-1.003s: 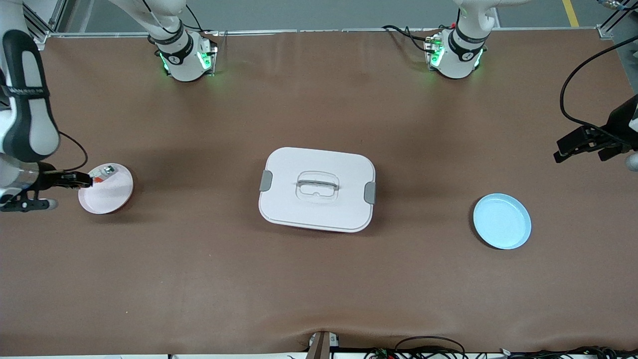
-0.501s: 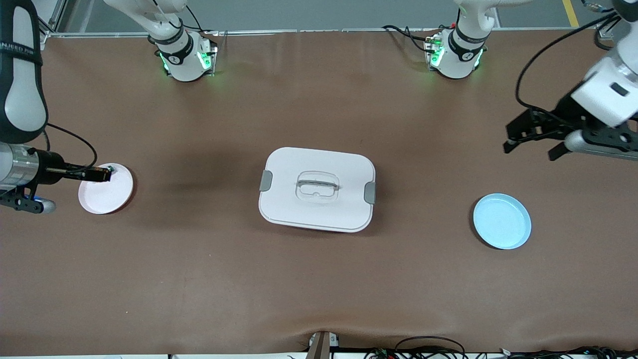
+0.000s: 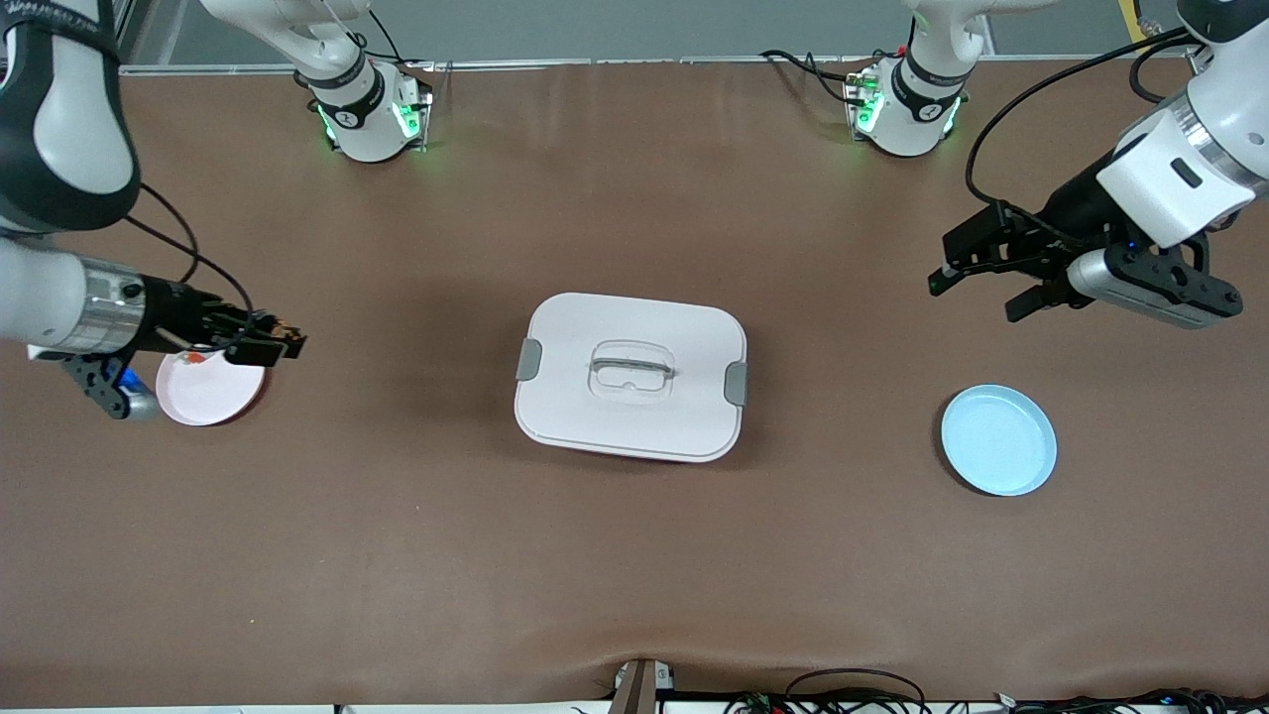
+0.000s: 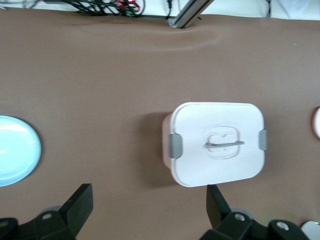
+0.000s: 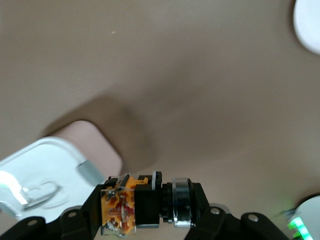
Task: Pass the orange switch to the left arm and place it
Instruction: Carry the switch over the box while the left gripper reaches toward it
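My right gripper (image 3: 283,344) is shut on the orange switch (image 5: 145,202), a black cylindrical part with an orange end and a silver ring. It hangs in the air just past the rim of the pink plate (image 3: 213,392), on the side toward the box. The white lidded box (image 3: 631,375) with grey latches stands in the middle of the table. My left gripper (image 3: 977,278) is open and empty, in the air over bare table between the box and the left arm's end, farther from the front camera than the blue plate (image 3: 998,440). The box (image 4: 216,143) shows in the left wrist view too.
A small pale part with a red-orange bit (image 3: 196,356) lies on the pink plate. The arm bases (image 3: 369,111) (image 3: 904,107) glow green along the table's edge farthest from the front camera. Cables (image 3: 853,694) run along the nearest edge.
My right gripper has lifted the orange switch off the pink plate and moved toward the box. My left arm has swung in from the table's end toward the middle, gripper still open.
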Robot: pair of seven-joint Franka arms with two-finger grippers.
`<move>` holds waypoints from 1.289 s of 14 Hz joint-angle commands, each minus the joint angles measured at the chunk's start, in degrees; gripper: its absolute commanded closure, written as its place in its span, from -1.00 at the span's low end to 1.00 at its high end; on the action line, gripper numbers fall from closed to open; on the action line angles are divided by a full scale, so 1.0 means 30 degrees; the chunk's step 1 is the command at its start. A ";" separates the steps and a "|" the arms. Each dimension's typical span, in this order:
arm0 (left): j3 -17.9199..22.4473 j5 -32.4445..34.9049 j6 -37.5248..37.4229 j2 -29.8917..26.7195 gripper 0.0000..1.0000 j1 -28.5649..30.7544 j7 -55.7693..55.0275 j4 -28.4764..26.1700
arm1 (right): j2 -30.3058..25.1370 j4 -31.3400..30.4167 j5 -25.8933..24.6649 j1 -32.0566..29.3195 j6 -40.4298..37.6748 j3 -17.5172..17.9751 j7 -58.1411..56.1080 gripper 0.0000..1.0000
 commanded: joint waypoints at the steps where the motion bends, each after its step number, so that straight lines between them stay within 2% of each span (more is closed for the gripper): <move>1: -0.0290 -0.1743 0.0821 0.0424 -1.00 -0.0120 -0.0063 0.0115 | 0.0090 0.1337 0.1091 0.1721 -0.0067 -0.0217 0.3531 1.00; 5: -0.0642 -0.2920 0.2255 0.1508 -1.00 -0.1290 -0.3368 0.0144 | 0.0822 0.2456 0.2116 0.3891 0.1481 -0.0217 0.8778 1.00; 8: -0.0642 -0.5524 0.2963 0.2182 -1.00 -0.2111 -0.3786 0.0056 | 0.1347 0.2776 0.2764 0.5385 0.3792 -0.0217 1.1971 1.00; 10: -0.0642 -0.5881 0.4450 0.2418 -1.00 -0.3046 -0.3931 -0.0002 | 0.2486 0.4264 0.2764 0.6353 0.4647 -0.0217 1.4429 1.00; 12: -0.0671 -0.6056 0.5274 0.2856 -1.00 -0.3750 -0.4166 0.0027 | 0.4241 0.6925 0.2794 0.7028 0.4825 -0.0217 1.6891 1.00; 14: -0.0672 -0.7107 0.5802 0.3470 -1.00 -0.4366 -0.4284 0.0056 | 0.5621 0.8718 0.2823 0.7410 0.5087 -0.0217 1.8536 1.00; 18: -0.0672 -0.7435 0.6450 0.4350 -1.00 -0.5305 -0.3787 0.0115 | 0.6650 0.9659 0.2852 0.7998 0.7022 0.0134 2.0737 1.00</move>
